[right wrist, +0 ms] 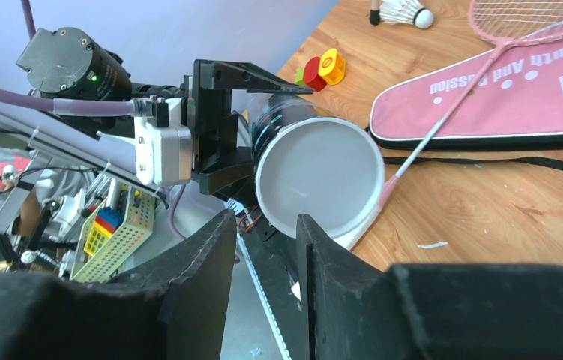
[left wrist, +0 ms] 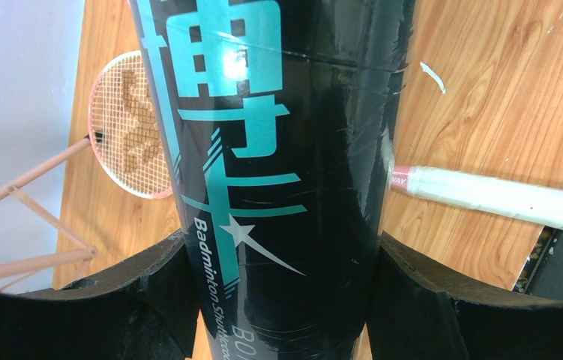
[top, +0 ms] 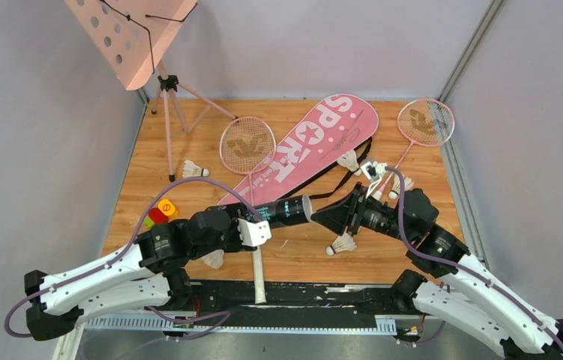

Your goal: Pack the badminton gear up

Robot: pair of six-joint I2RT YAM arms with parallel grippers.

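Observation:
My left gripper [top: 267,214] is shut on the black cylindrical tube [top: 284,211] and holds it level above the floor, its pale end toward the right arm. The tube fills the left wrist view [left wrist: 278,150], with a finger on each side. My right gripper [top: 324,217] is open and empty, just short of the tube's pale end [right wrist: 319,176]. The pink "SPORT" bag [top: 315,142] lies at the back. One racket [top: 247,145] lies left of it, its white handle [top: 258,274] under the tube. The other racket [top: 426,121] lies at the back right. Several shuttlecocks lie loose, one [top: 342,244] under the right gripper.
The pink music stand [top: 132,30] with tripod legs stands at the back left. Small red and yellow pieces [top: 162,211] lie at the left edge of the wooden floor. A black strap [top: 338,180] trails from the bag. Grey walls close in three sides.

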